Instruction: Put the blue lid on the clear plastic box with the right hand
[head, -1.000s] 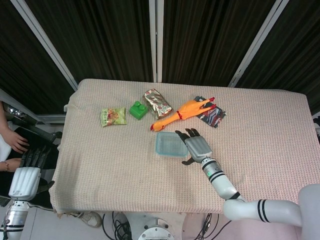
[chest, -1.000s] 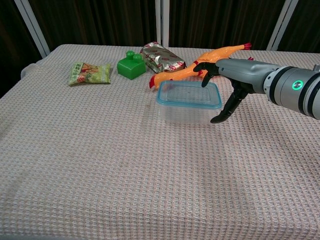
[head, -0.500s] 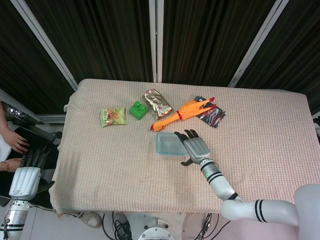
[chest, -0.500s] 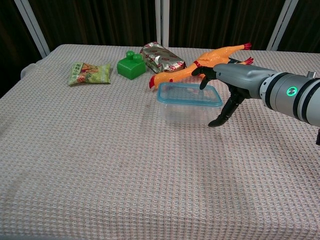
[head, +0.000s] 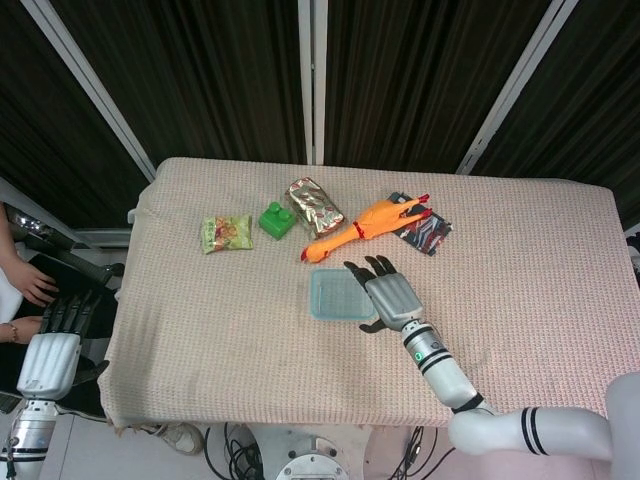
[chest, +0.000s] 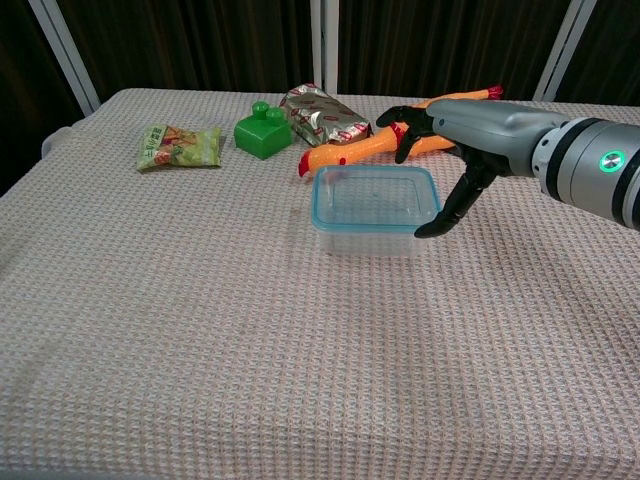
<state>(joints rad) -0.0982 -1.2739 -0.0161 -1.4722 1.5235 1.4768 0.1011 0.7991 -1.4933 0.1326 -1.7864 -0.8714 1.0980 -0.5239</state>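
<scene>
Since the earlier frames the right hand (chest: 445, 150) has lifted slightly, its thumb tip still at the front right corner of the blue lid (chest: 375, 198), and the clear plastic box (chest: 368, 237) under it sits a little nearer the camera in the chest view; in the head view the hand (head: 387, 295) has shifted a touch toward the lower left.

The hand now hovers at the right edge of the box, just right of frame centre, fingers spread and holding nothing; the thumb hangs down beside the box's right wall, apparently not touching it. The lid lies on the box rim and looks level all round, though whether it is snapped down cannot be told from either view. The left hand (head: 62, 318) hangs at the lower left edge of the head view, off the table (chest: 200, 330), holding nothing visible; its fingers are straight and open.

Assessment: the lid lies on the box and the right hand is already open, with nothing to release. The next move calls for a clean retreat up and to the right, without catching the lid edge or the orange rubber chicken (chest: 350, 150) just behind the box.
</scene>
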